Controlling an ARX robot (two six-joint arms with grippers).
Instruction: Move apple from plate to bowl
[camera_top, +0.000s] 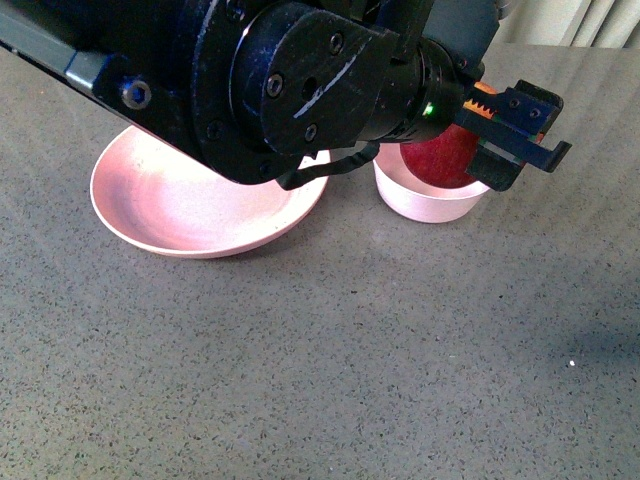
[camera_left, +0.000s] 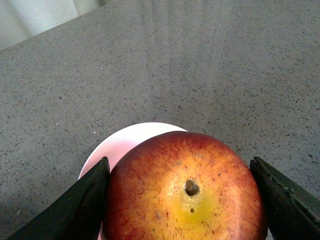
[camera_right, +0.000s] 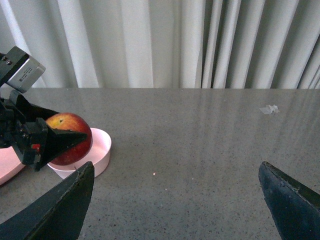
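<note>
My left gripper (camera_top: 490, 140) is shut on the red apple (camera_top: 440, 158), which sits low inside the small pale pink bowl (camera_top: 425, 203). In the left wrist view the apple (camera_left: 185, 192) fills the space between the two dark fingers, its yellow stem patch facing the camera, with the bowl's rim (camera_left: 130, 137) beyond it. The wide pink plate (camera_top: 180, 205) lies left of the bowl, with nothing on its visible part and partly hidden by my left arm. The right wrist view shows the apple (camera_right: 70, 137) in the bowl (camera_right: 100, 152). My right gripper (camera_right: 175, 200) is open over bare table.
The grey speckled table (camera_top: 350, 360) spreads around the plate and bowl. White curtains (camera_right: 175, 40) hang behind the table's far edge. A small pale scrap (camera_right: 269, 108) lies on the table far from the bowl.
</note>
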